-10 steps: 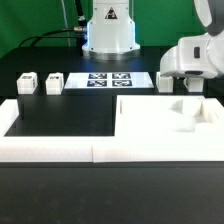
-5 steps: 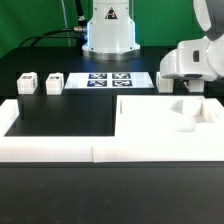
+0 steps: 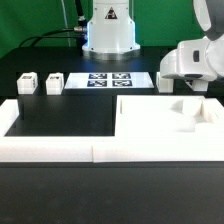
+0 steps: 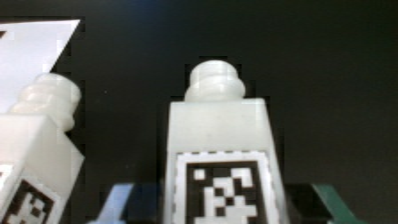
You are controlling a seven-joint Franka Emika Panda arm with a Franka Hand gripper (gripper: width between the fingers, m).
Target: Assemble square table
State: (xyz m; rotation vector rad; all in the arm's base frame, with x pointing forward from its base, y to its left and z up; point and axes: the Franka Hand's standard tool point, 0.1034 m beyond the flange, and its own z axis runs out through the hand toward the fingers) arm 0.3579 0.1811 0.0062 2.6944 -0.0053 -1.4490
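Observation:
The square table's white slab (image 3: 165,118) lies at the exterior view's right inside the border wall. Two small tagged legs (image 3: 27,82) (image 3: 53,83) lie at the back left, and another leg (image 3: 165,82) lies beside my gripper (image 3: 188,88) at the back right. In the wrist view a tagged white leg (image 4: 222,140) lies on its side between my gripper's (image 4: 228,208) fingers (image 4: 135,200), which are closed on it. A second leg (image 4: 39,125) lies beside it.
The marker board (image 3: 108,79) lies at the back middle, in front of the robot base (image 3: 108,30). The low white border wall (image 3: 60,150) runs along the front and the left side. A white flat corner (image 4: 36,45) shows in the wrist view.

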